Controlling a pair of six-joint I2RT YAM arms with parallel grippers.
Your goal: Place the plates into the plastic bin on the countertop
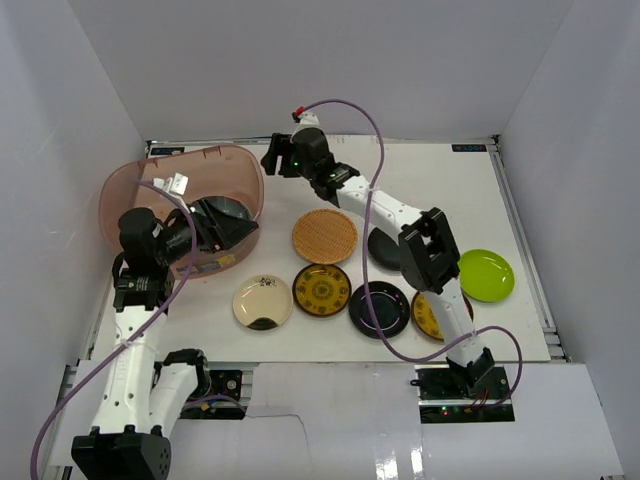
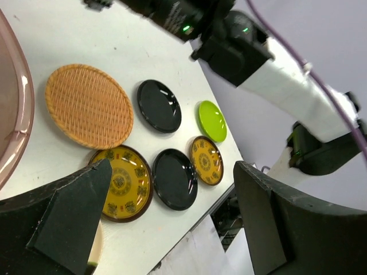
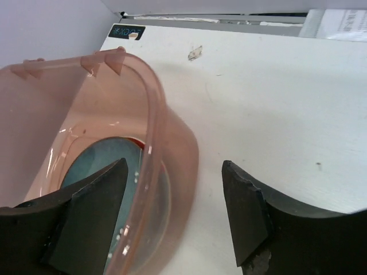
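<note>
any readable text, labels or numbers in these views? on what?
Nothing reads cleanly.
black sticker on the countertop, far corner: pale letters, too blurred to read.
white printed sheet past the table edge: print too small.
gold-patterned plates: ornament only, nothing legible.

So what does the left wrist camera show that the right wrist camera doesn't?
Only the left wrist view shows plates out on the table: the woven tan plate, two black plates, the lime green plate, two gold-patterned plates, plus the right arm. Only the right wrist view looks into the plastic bin, where a teal plate lies. Both share the bin's rim, the white countertop and an open hand in the foreground: left hand, right hand.
</note>
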